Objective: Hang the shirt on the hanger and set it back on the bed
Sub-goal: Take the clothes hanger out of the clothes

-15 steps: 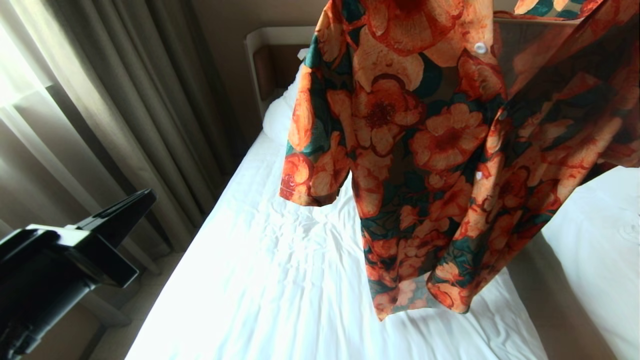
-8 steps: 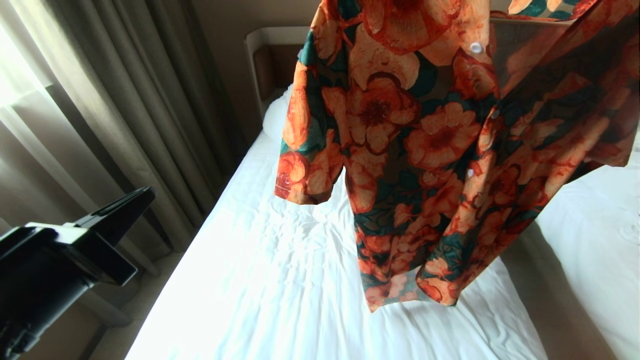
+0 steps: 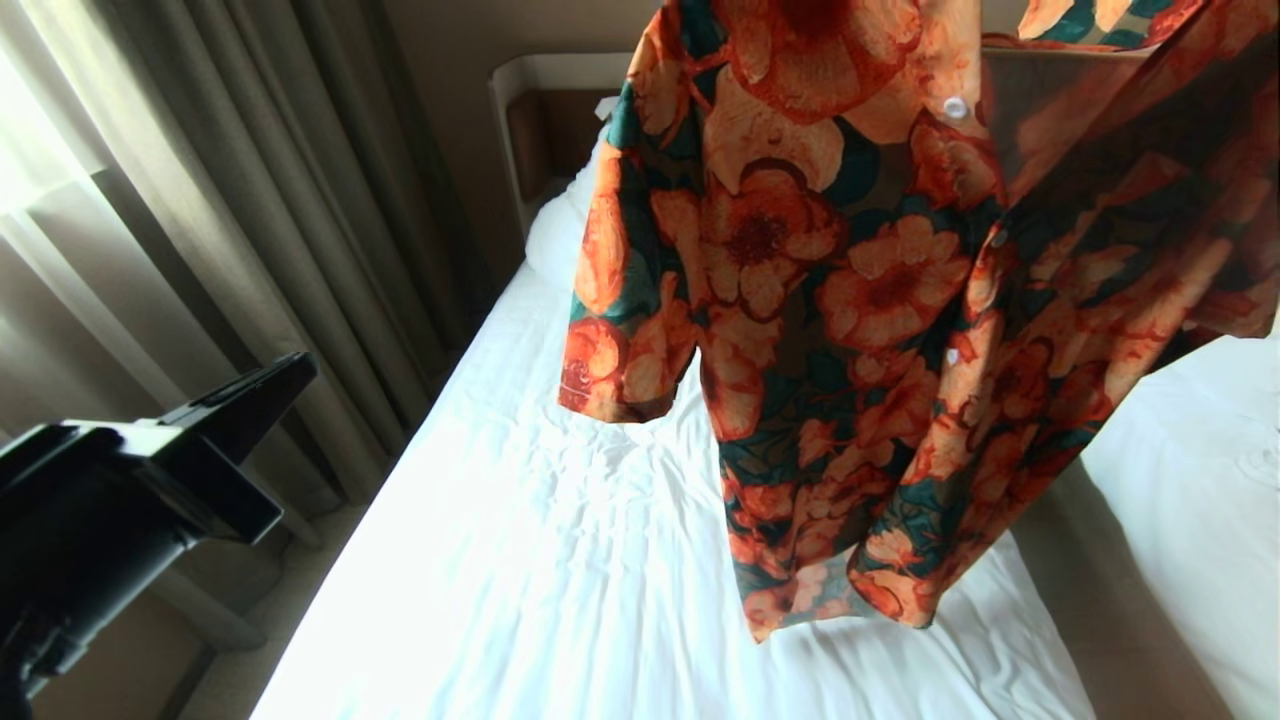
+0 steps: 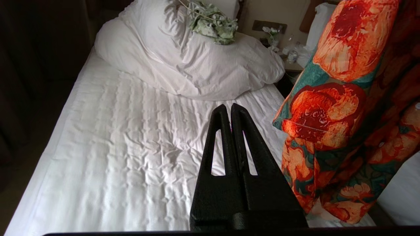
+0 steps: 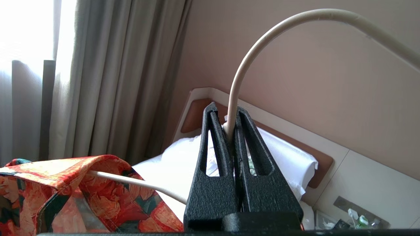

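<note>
We take the bed [image 3: 600, 560] as our landmark: its wrinkled white sheet runs away from us toward the headboard, and the bundled duvet [image 4: 193, 62] sits at the far end with a small green-and-white garment [image 4: 213, 21] on top. Above the bed, toward its right side, the shirt [image 3: 880, 330] hangs in the air with its hem just clear of the sheet. It rides on the hanger [image 5: 262, 52], and our right claw [image 5: 229, 127] is clamped on the hanger's neck below the hook, one hanger arm running into the shirt's shoulder. Our left claw [image 4: 229, 114] is pinched closed on nothing, over the bed's left part and apart from the sleeve. What worries us is the thin, round neck: it could twist or slide between the fingers while we lower, tipping the hanger so the open shirt slips off one arm. We judge that setting down too near the bed's right edge could let the hem trail off the side, and a swinging sleeve might fold under.
</note>
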Available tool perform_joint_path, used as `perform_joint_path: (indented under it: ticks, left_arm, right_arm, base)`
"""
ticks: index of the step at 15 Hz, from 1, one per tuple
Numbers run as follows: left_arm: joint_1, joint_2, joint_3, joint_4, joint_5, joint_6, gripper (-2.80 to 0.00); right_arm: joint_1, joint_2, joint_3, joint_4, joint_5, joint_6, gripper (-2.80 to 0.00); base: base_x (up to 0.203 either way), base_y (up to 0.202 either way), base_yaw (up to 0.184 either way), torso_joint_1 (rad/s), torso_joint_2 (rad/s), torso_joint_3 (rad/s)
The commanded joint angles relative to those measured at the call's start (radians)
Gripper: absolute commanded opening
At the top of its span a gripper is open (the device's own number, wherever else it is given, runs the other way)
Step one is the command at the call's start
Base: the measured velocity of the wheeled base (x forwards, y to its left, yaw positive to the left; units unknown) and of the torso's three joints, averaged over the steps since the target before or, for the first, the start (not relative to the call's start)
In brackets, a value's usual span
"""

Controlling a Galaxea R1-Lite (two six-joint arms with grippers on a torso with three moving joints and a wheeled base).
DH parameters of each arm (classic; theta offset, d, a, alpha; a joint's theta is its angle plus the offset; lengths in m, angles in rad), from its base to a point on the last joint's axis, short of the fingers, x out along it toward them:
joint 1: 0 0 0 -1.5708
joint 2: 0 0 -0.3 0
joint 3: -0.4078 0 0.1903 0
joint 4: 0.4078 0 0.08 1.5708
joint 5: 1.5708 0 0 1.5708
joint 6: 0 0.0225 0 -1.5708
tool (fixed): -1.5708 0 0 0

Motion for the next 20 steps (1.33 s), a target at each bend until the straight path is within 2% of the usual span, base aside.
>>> perform_joint_path:
  ticks: [1,3,4,6,9,13,16,19,20]
  left_arm:
    - [0.0,0.055,-0.09,0.059,0.018,0.003,-2.8]
    - [-0.026,0.09,-0.215,0.187,0.034,0.006,-2.8]
    - [-0.062,0.12,-0.268,0.241,0.04,0.006,-2.8]
    - [-0.122,0.191,-0.311,0.286,0.065,0.007,-2.8]
    - [-0.158,0.33,-0.342,0.273,0.112,0.008,-2.8]
    - [-0.243,0.432,-0.516,0.245,0.119,0.008,-2.8]
    - [-0.257,0.54,-0.605,0.239,0.117,0.008,-2.8]
    - [-0.274,0.648,-0.725,0.238,0.116,0.008,-2.8]
    - [-0.28,0.669,-0.756,0.238,0.116,0.009,0.0]
  right_arm:
    - [0.01,0.003,0.0,0.033,0.0,-0.001,-2.8]
    - [0.023,0.005,0.008,0.087,-0.006,-0.001,-2.8]
    - [0.029,0.017,0.009,0.089,-0.006,0.0,-2.8]
    - [0.048,0.042,0.011,0.094,-0.022,0.005,-2.8]
    - [0.108,0.099,0.02,0.145,-0.175,0.006,-2.8]
    - [0.124,0.179,0.02,0.137,-0.187,0.025,-2.8]
    - [0.126,0.239,0.02,0.091,-0.188,0.104,-2.8]
    - [0.14,0.276,0.02,0.052,-0.192,0.129,-2.8]
    - [0.143,0.286,0.02,0.046,-0.192,0.129,-2.8]
  base:
    - [0.0,0.0,0.0,0.0,0.0,0.0]
    - [0.0,0.0,0.0,0.0,0.0,0.0]
    - [0.0,0.0,0.0,0.0,0.0,0.0]
    - [0.0,0.0,0.0,0.0,0.0,0.0]
    - [0.0,0.0,0.0,0.0,0.0,0.0]
    - [0.0,0.0,0.0,0.0,0.0,0.0]
    - [0.0,0.0,0.0,0.0,0.0,0.0]
    - [0.0,0.0,0.0,0.0,0.0,0.0]
    - [0.0,0.0,0.0,0.0,0.0,0.0]
